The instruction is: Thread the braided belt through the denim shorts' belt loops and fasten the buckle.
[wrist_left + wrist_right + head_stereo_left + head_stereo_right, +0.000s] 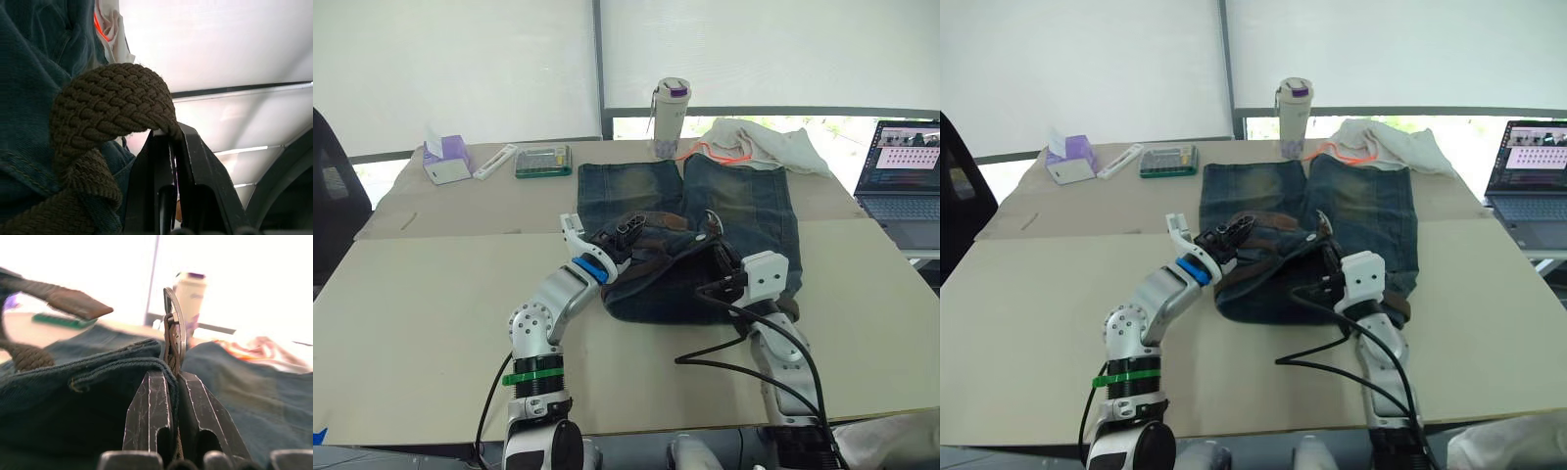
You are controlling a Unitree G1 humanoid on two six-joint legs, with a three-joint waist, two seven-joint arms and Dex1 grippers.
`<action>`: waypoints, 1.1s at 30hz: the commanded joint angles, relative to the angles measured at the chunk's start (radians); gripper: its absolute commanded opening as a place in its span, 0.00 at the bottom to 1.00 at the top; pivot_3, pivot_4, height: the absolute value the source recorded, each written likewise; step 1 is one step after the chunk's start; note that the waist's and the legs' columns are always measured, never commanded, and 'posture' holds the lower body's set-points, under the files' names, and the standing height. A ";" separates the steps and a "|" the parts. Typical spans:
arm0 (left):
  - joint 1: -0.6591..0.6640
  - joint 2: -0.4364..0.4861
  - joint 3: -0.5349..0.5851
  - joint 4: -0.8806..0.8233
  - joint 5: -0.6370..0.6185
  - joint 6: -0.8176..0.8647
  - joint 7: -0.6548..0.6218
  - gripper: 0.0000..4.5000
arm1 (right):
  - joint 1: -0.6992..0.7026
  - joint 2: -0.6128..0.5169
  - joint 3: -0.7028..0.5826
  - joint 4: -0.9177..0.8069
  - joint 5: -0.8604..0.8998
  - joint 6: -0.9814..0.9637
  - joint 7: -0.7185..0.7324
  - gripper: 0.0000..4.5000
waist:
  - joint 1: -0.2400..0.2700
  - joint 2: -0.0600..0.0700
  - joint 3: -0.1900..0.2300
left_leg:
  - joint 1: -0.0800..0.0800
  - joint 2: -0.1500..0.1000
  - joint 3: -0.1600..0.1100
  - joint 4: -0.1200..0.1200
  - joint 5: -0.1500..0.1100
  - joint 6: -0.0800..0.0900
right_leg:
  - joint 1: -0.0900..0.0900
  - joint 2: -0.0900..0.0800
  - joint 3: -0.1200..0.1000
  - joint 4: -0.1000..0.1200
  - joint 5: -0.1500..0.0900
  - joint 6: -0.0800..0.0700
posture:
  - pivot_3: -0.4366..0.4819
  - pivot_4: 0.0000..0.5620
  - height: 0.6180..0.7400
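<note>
The denim shorts (pixel 739 201) lie on the table with the waistband toward me, bunched up between my arms. The braided belt (pixel 105 105) runs brown along that waistband. My left gripper (pixel 625 233) is shut on a bend of the belt at the waistband's left side. My right gripper (pixel 172 379) is shut on the belt just under the buckle (pixel 174 328), which stands upright above the denim edge. The belt's brown leather tip (pixel 73 303) hangs free in the air to the left of the buckle. A belt loop (pixel 85 381) shows on the waistband beside the right fingers.
At the table's far edge stand a white bottle with a purple lid (pixel 671 116), a white cloth with orange cord (pixel 764 142), a green box (pixel 543 160) and a purple tissue box (pixel 448 157). A laptop (pixel 906 186) sits far right, a black chair (pixel 331 196) left.
</note>
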 commanded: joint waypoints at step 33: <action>-0.117 -0.190 -0.223 0.046 -0.343 -0.260 0.015 0.00 | -0.068 -0.029 0.086 0.127 -0.183 -0.291 -0.177 0.01 | -0.001 0.000 0.000 | 0.000 0.000 0.000 0.000 0.000 0.000 | 0.000 0.000 0.000 0.000 0.000 0.000 | 0.48 0.27 1.00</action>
